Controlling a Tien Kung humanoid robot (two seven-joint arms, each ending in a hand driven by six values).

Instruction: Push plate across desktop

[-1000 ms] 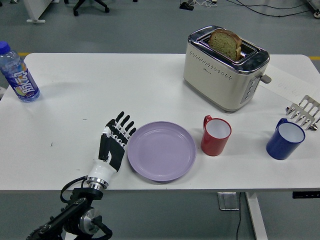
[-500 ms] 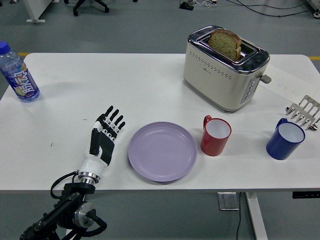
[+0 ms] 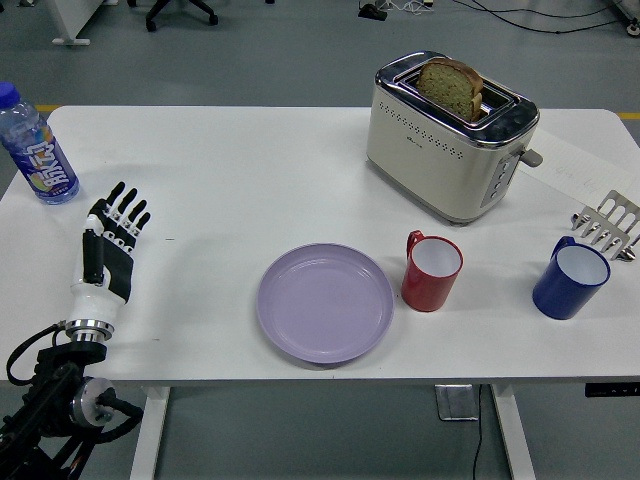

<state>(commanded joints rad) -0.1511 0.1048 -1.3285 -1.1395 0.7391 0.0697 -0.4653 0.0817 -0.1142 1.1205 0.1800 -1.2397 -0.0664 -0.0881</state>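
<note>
Left hand (image 3: 108,250): over the worktop's near-left part, fingers straight and slightly spread, holding nothing, well apart from the plate.
Plate (image 3: 324,302): lilac, empty, flat near the worktop's front edge, just left of the red mug (image 3: 431,271).
Blue mug (image 3: 570,279): near the right edge, beside a metal rack (image 3: 608,224).
Bottle (image 3: 36,148): far left, blue cap, label print too small to read.
Toaster (image 3: 450,135): cream and chrome, rear centre-right, a bread slice (image 3: 451,87) standing in one slot; no legible branding.
Worktop (image 3: 230,170): plain white.
Room: grey floor behind, chair base (image 3: 181,10) and cables (image 3: 520,12) at top.
</note>
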